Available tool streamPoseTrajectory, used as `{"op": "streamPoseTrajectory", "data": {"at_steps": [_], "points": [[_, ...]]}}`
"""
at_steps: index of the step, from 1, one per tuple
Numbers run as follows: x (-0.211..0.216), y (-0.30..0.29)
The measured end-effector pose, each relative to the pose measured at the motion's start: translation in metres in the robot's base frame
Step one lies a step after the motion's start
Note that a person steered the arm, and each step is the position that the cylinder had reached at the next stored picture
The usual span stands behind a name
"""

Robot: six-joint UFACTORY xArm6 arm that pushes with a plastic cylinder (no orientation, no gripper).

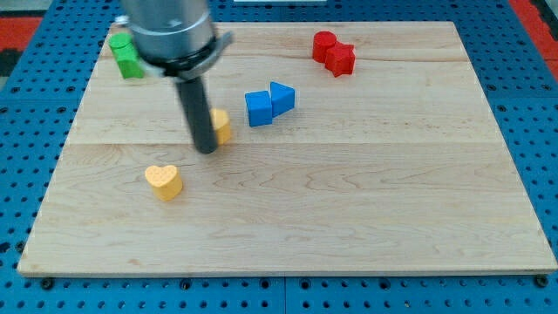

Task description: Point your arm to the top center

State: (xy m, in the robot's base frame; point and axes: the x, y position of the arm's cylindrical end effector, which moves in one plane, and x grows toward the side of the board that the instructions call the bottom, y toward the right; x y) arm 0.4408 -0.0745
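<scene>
My tip (207, 149) rests on the wooden board (349, 201) left of centre, right against a yellow block (221, 126) that the rod partly hides. A yellow heart block (164, 181) lies below and left of the tip. A blue cube (258, 108) and a blue triangular block (282, 97) sit touching each other to the tip's right. Two red blocks (334, 52) sit together near the view's top, right of centre. Green blocks (126, 55) lie at the top left, partly behind the arm's body.
The board lies on a blue perforated table (26, 174). The arm's grey body (170, 35) covers the board's top edge left of centre.
</scene>
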Motion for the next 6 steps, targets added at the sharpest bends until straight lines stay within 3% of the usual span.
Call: {"op": "streamPoseTrajectory", "data": {"at_steps": [1,2,3,4,5,6], "points": [[-0.006,0.035],[0.002,0.001],[0.007,-0.07],[-0.04,-0.088],[-0.103,-0.016],[-0.136,0.032]]}}
